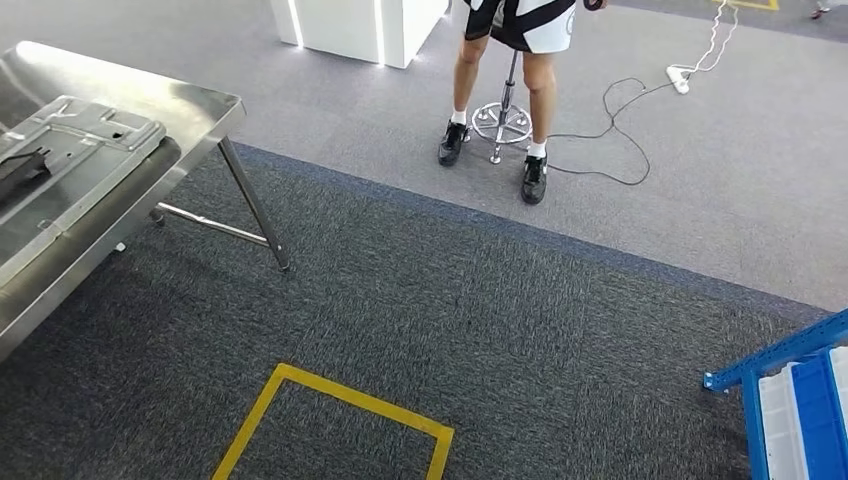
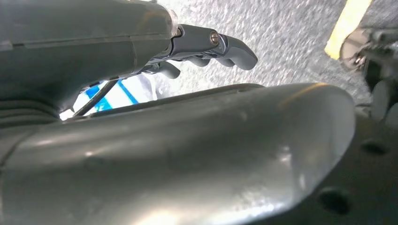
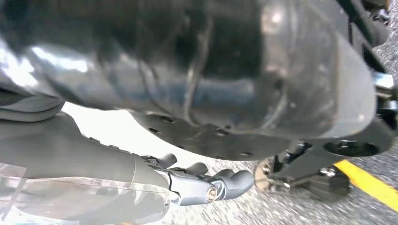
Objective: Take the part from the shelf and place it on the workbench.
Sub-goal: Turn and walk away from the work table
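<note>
A stamped grey metal part point(image 1: 85, 150) lies flat on the steel workbench point(image 1: 195, 100) at the left of the head view, with a dark object point(image 1: 20, 168) on its near end. The blue shelf point(image 1: 780, 355) shows a corner at the lower right, with white and blue bins point(image 1: 800, 410) inside. My left hand point(image 2: 202, 44) hangs over the carpet, fingers stretched out and holding nothing. My right hand point(image 3: 202, 183) also hangs down, fingers loosely extended and empty.
A person point(image 1: 465, 70) stands by a chrome stool point(image 1: 503, 115) straight ahead. A black cable point(image 1: 620, 130) and a white power strip point(image 1: 680, 78) lie on the floor beyond. A yellow taped square point(image 1: 340, 398) marks the carpet near me. A white cabinet point(image 1: 360, 25) stands behind.
</note>
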You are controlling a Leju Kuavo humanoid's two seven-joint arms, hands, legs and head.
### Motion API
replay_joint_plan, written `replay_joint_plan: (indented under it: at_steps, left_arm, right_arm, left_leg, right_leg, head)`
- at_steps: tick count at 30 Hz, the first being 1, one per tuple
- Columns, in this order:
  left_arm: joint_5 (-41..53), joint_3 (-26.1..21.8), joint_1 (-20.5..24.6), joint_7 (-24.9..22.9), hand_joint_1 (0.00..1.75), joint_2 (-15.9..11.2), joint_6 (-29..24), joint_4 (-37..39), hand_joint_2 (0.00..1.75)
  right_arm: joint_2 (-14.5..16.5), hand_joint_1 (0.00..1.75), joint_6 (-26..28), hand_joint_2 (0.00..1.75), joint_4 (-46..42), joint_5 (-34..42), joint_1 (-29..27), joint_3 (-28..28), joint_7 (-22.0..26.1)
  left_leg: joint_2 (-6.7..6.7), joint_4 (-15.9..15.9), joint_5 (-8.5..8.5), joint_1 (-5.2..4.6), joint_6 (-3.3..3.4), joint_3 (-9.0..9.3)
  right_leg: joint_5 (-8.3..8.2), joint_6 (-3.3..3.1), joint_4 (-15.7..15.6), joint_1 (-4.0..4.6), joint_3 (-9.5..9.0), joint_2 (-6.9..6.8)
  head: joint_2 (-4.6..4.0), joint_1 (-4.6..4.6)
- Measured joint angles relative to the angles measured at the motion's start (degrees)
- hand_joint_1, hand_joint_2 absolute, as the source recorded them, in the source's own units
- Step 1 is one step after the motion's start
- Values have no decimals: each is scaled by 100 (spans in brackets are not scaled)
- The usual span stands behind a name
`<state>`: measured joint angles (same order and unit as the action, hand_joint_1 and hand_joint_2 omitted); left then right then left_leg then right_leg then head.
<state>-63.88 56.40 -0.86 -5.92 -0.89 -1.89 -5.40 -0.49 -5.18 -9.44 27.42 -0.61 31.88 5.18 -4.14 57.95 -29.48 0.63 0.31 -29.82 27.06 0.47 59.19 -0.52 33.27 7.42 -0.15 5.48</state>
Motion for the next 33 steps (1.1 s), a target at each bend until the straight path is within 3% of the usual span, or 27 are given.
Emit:
replay_joint_plan:
  at_steps: [1,3,5,7,8,9,12,14,16,18,19,21,22,23,24,25,27,29,31,32,33]
  left_arm:
    - [-9,-10,5,80,0,-3,-3,9,0]
    - [16,-27,8,217,0,-11,21,50,0]
    - [70,-30,-4,294,0,-16,70,102,0]
    - [109,-29,-11,306,0,-16,106,153,0]
    - [117,-30,-5,298,0,-15,115,179,0]
    - [113,-30,4,287,0,-14,114,202,0]
    - [65,-30,32,266,0,2,83,242,0]
    - [28,-31,47,265,0,22,56,265,0]
    - [-3,-33,73,284,0,53,35,279,0]
    - [-33,-36,92,313,0,88,24,293,0]
    - [-44,-40,91,323,0,110,15,306,0]
    - [-57,-50,85,317,0,163,-34,342,0]
    - [-57,-54,84,302,0,192,-74,357,0]
    - [-55,-56,83,279,0,218,-120,369,0]
    - [-50,-57,83,248,0,242,-166,378,0]
    - [-43,-58,84,211,0,259,-202,384,0]
    - [-30,-58,87,111,0,282,-248,407,0]
    - [-28,-58,107,7,0,306,-266,430,0]
    - [-18,-58,135,-40,0,326,-272,439,0]
    - [-8,-58,145,-44,0,337,-273,442,0]
    - [1,-58,148,-44,0,347,-273,447,0]
  right_arm:
    - [-8,0,-36,0,3,69,-27,-13,8]
    - [-14,0,-148,0,9,211,-71,-57,42]
    - [-17,0,-255,0,10,290,-79,-103,97]
    - [-18,0,-309,0,10,316,-73,-134,146]
    - [-16,0,-323,0,10,325,-72,-145,161]
    - [-14,0,-328,0,10,333,-74,-152,161]
    - [-8,0,-324,0,16,370,-112,-182,123]
    - [-5,0,-330,0,18,407,-137,-202,122]
    - [3,0,-363,0,21,466,-152,-227,143]
    - [21,0,-416,0,25,535,-166,-273,159]
    - [31,0,-439,0,26,558,-164,-296,161]
    - [57,0,-485,0,31,552,-158,-324,146]
    - [68,0,-518,0,36,526,-156,-330,137]
    - [79,0,-554,0,42,488,-153,-332,126]
    - [83,0,-584,0,47,453,-147,-333,111]
    - [87,0,-608,0,49,428,-137,-333,92]
    - [95,0,-625,0,51,415,-103,-333,20]
    - [101,0,-624,0,55,452,-65,-339,-88]
    - [101,0,-622,0,63,512,-47,-356,-175]
    - [98,0,-622,0,68,534,-47,-366,-201]
    - [96,0,-624,0,73,548,-47,-374,-222]
  left_leg:
    - [68,-19,19,4,35,9]
    - [232,-76,64,15,122,30]
    - [408,-106,80,4,175,29]
    - [591,-102,70,-17,190,19]
    - [680,-101,62,-23,190,19]
    - [759,-99,52,-26,185,25]
    - [930,-85,5,-47,134,69]
    - [1011,-71,-25,-73,84,86]
    - [1099,-74,-39,-79,36,111]
    - [946,74,-172,-59,-21,75]
    - [793,296,-320,-47,-45,-19]
    - [519,1058,-704,-32,-71,-373]
    - [477,1406,-815,-31,-75,-547]
    - [459,1601,-820,-31,-71,-657]
    - [447,1557,-700,-31,-59,-660]
    - [413,1299,-489,-31,-41,-565]
    - [148,517,-71,-24,6,-256]
    - [-86,76,69,-20,37,-85]
    - [-25,9,69,-17,66,-58]
    - [60,-28,92,-6,96,-43]
    - [149,-71,118,8,134,-27]
  right_leg:
    - [-9,33,-2,-10,16,34]
    - [120,76,178,0,110,-181]
    - [492,100,792,14,394,-549]
    - [793,123,1491,13,716,-671]
    - [797,128,1620,12,765,-687]
    - [684,128,1503,12,685,-706]
    - [197,78,347,36,41,-962]
    - [125,11,-10,72,-126,-1052]
    - [108,-54,-28,83,-107,-936]
    - [73,-123,-70,63,-116,-833]
    - [55,-155,-90,48,-123,-783]
    - [39,-189,-89,46,-111,-667]
    - [38,-194,-80,53,-105,-596]
    - [38,-197,-70,60,-102,-515]
    - [40,-198,-59,65,-104,-431]
    - [42,-198,-49,68,-112,-345]
    - [45,-185,-27,76,-112,-190]
    - [31,-138,-10,70,-69,-49]
    - [-8,-64,-23,59,-23,100]
    - [-2,-35,-7,65,-9,92]
    - [66,-11,81,82,34,-21]
  head:
    - [0,-1]
    - [0,-6]
    - [0,-14]
    - [0,-17]
    - [0,-16]
    - [0,-16]
    - [0,-16]
    - [0,-14]
    - [0,-14]
    - [0,-14]
    - [0,-13]
    - [0,-12]
    - [0,-13]
    - [0,-13]
    - [0,-13]
    - [0,-13]
    - [0,-13]
    - [0,-13]
    - [0,-13]
    - [0,-14]
    - [0,-19]
